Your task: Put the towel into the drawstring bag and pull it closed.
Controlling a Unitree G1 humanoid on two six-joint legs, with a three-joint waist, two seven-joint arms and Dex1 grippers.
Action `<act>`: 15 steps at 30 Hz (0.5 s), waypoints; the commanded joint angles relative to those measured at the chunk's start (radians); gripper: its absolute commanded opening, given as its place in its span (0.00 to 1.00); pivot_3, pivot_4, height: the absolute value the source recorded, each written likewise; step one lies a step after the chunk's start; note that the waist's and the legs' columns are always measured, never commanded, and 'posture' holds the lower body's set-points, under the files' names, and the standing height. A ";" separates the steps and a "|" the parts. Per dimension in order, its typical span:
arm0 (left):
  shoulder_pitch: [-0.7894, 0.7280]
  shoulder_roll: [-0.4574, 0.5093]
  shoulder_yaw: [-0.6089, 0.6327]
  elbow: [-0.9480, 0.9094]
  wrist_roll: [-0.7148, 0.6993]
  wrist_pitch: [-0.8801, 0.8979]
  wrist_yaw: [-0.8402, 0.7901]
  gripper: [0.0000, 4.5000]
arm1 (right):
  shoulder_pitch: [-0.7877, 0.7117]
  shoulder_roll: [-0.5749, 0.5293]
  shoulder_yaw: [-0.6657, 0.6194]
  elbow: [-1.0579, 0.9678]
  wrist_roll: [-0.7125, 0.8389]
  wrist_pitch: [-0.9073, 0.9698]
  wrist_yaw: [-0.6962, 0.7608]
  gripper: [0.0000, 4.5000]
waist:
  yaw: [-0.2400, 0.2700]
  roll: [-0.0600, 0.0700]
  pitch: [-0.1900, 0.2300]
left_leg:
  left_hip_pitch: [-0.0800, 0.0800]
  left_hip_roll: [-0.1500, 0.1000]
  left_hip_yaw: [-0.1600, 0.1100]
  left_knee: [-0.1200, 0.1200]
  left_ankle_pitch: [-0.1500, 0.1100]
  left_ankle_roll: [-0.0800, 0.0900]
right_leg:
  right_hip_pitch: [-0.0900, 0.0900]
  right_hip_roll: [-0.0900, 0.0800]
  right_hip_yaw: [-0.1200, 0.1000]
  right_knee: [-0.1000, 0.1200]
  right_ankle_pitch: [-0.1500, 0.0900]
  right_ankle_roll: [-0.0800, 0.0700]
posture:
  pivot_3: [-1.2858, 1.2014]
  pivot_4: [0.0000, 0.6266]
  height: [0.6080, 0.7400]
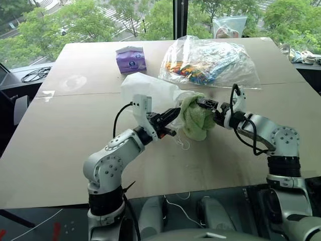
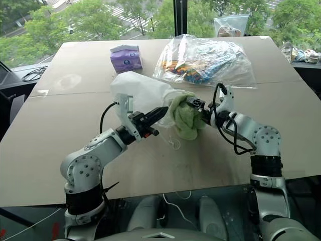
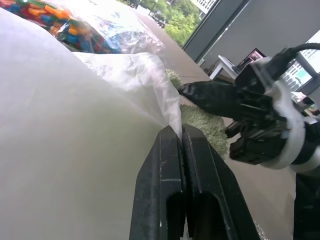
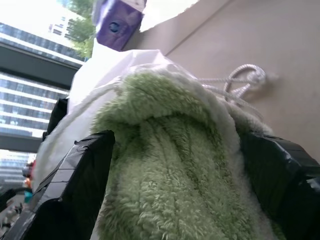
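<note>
- Now the left gripper [image 3: 181,131] pinches the bag [image 1: 148,90] edge.
- Right gripper [image 4: 175,165] gapes wide around the towel [image 1: 196,118], half out of the mouth.

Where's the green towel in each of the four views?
Left eye view: towel, centre, at the drawstring bag mouth.
Right eye view: centre, same spot.
Left wrist view: green strip beside the bag's edge.
Right wrist view: centre, between the right gripper's open fingers.
Shared landmark: the white bag.

Beige table [image 1: 75,145] by window [image 1: 90,20] (green trees outside), daylight.
</note>
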 commanded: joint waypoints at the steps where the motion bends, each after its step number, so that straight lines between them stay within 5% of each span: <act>1: -0.002 0.011 -0.013 -0.023 -0.017 -0.029 -0.005 0.00 | 0.031 -0.109 0.061 -0.138 -0.178 -0.054 0.298 0.97 | 0.007 0.000 0.000 | 0.000 0.000 0.001 0.000 0.000 0.000 | 0.000 0.000 0.000 0.000 0.000 0.000 | 0.52 0.24 1.00; 4: 0.001 0.031 -0.023 -0.009 -0.011 -0.036 -0.011 0.00 | 0.075 -0.224 0.205 -0.246 -0.416 -0.173 0.522 0.97 | 0.007 -0.001 0.001 | 0.001 0.000 0.001 0.000 0.000 0.000 | 0.000 0.000 0.001 -0.001 -0.002 -0.003 | 0.52 0.24 1.00; 10: 0.005 0.045 -0.040 -0.007 -0.021 -0.044 -0.017 0.00 | 0.083 -0.228 0.412 -0.231 -0.775 -0.343 0.643 0.97 | 0.011 -0.004 0.002 | 0.001 0.000 0.001 0.000 0.000 0.000 | -0.001 0.000 0.001 0.000 -0.002 -0.004 | 0.52 0.24 1.00; 13: 0.007 0.051 -0.050 -0.013 -0.028 -0.044 -0.022 0.00 | 0.067 -0.156 0.424 -0.169 -0.873 -0.420 0.644 0.78 | 0.012 -0.007 0.004 | 0.001 0.000 0.002 0.000 0.000 0.000 | 0.000 0.000 0.001 0.000 -0.002 -0.004 | 0.52 0.24 1.00; 15: 0.011 0.058 -0.059 -0.017 -0.033 -0.045 -0.028 0.00 | 0.059 -0.103 0.390 -0.143 -0.878 -0.434 0.647 0.57 | 0.013 -0.008 0.005 | 0.001 0.000 0.002 0.000 0.000 0.000 | 0.000 0.000 0.001 0.000 -0.002 -0.003 | 0.52 0.24 1.00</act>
